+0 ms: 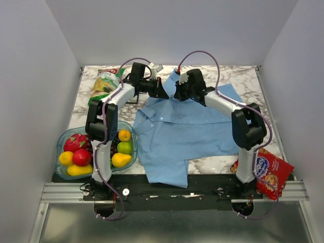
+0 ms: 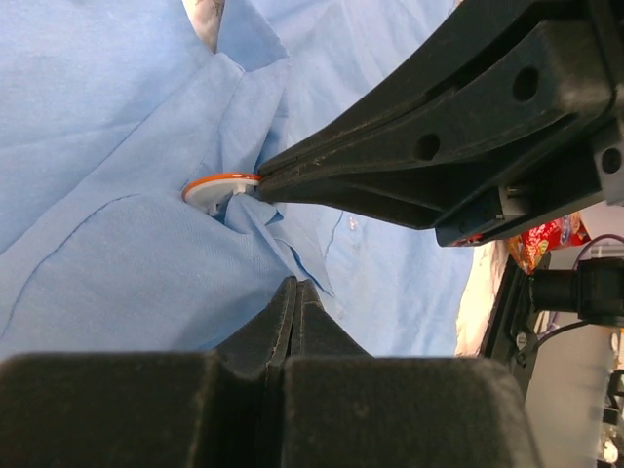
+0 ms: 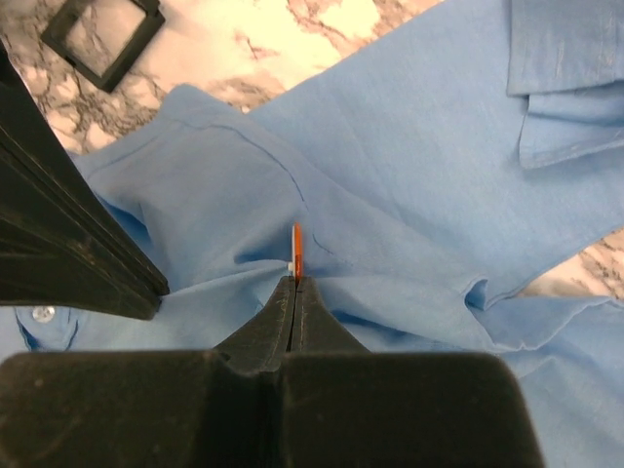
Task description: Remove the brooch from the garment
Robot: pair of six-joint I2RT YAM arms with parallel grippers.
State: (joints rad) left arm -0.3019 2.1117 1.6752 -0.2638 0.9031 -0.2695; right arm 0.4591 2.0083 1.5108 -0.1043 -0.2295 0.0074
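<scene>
- Brooch (image 2: 219,185): small flat disc, orange rim, pale face. It sits on the far part of the garment (image 1: 187,131) near the collar, approx where the 2 arms meet in top view.
- Handling: looks rigid & light. The thin rim is the only place to take hold, and it'd prob slip from a shallow pinch.
- R gripper (image 3: 295,285): fingers together, clamped on the brooch edge-on. Only a sliver of disc shows above the tips.
- L gripper (image 2: 292,292): fingers together on a pucker of cloth just beside the brooch, apparently as an anchor.
- Garment: thin, soft, no stiffness. It'll likely tent up & follow any pull, so hold the cloth close to the brooch. Risk of snag or tear if the fastener isn't free.
- Hidden: brooch back & fastener type (pin, clasp, magnet?) show in no view. Can't tell if it goes through 1 layer or 2.
- Top view: L fingertips in plain view, brooch not visible there.
- L wrist view: R gripper body blocks much of the right side.
- Black square frame (image 3: 102,39) on the marble table (image 3: 341,24) near the shirt; can't tell what it is.
</scene>
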